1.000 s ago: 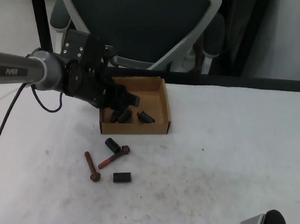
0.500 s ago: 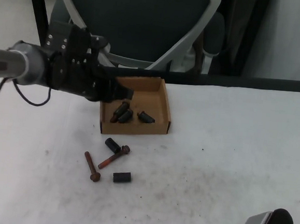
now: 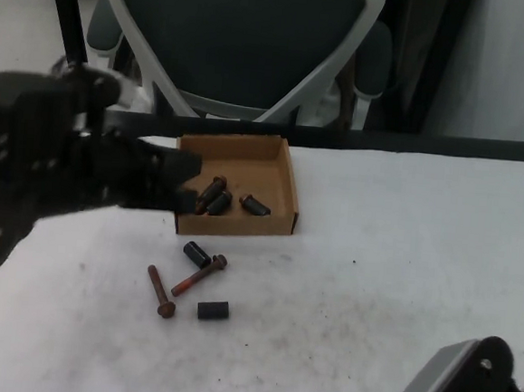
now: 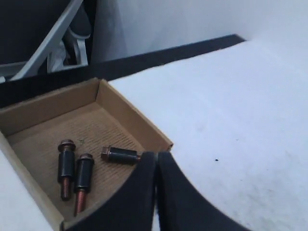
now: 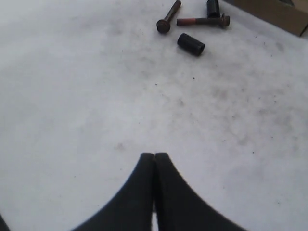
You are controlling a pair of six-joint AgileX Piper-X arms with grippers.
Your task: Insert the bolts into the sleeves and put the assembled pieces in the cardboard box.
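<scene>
My left gripper (image 4: 156,159) hangs at the left edge of the cardboard box (image 3: 242,223), its fingers pressed together on nothing. Three assembled pieces (image 4: 120,154) lie inside the box. On the worktop (image 3: 402,262) just in front of the box lie two loose bolts (image 3: 157,289) and two sleeves (image 3: 213,310), close together. Far right and nearer me, my right gripper (image 5: 155,158) is over bare worktop, also pressed together and empty.

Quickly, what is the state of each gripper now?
Left gripper: closed, holding nothing.
Right gripper: closed, holding nothing.
</scene>
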